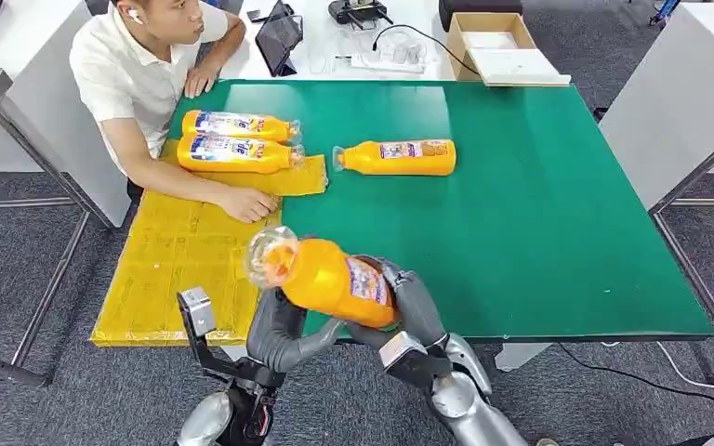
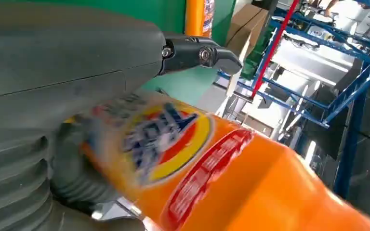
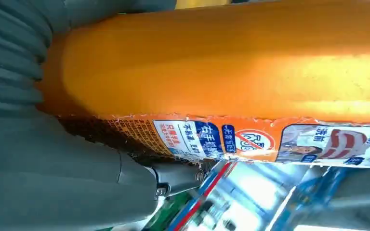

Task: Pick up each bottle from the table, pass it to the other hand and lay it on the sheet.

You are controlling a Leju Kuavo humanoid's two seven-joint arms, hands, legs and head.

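Bright even overhead light, soft shadows; wrist views blurred close-up, background glare.

Right hand comes in w/ grey ribbed cover and thick grey thumb, wrapped round the base end of an orange bottle. Bottle runs lengthwise across the view, body smooth orange w/ glare on it. Label along one side: blue/white panels, red prohibition symbol, small print. Beyond bottle: blurred bright background w/ a red-and-blue stripe.
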